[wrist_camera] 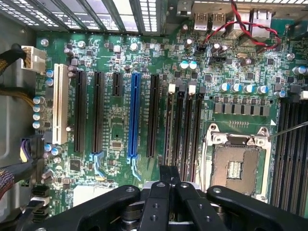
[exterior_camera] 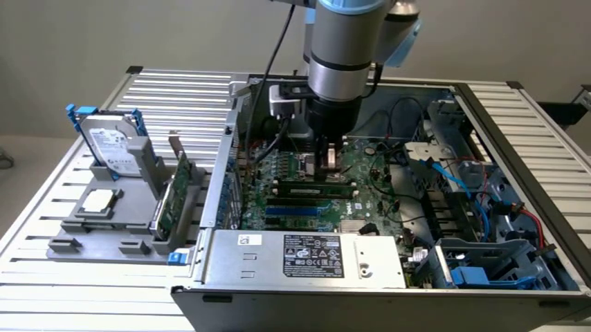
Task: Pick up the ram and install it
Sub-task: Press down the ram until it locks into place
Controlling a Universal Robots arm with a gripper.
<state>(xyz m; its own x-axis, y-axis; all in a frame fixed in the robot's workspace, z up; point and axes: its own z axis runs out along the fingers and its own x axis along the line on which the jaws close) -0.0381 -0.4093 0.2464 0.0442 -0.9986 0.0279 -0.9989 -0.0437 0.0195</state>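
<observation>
Cropped by the exterior view's upper edge: arm [exterior_camera: 344,48]. Cropped in wrist view: claw [wrist_camera: 168,175] base. Too small to read: label [exterior_camera: 314,254] print.

Light: bright, even, diffuse | Glare: slatted table [exterior_camera: 176,97] washed pale | Shadow: motherboard [exterior_camera: 369,200] dimmer under arm [exterior_camera: 342,48] | gripper [wrist_camera: 169,173] dark, unlit

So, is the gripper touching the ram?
Cannot tell. In the exterior view the gripper ends right at the upper edge of the ram, but the two merge there, so neither contact nor a gap shows plainly.
</observation>
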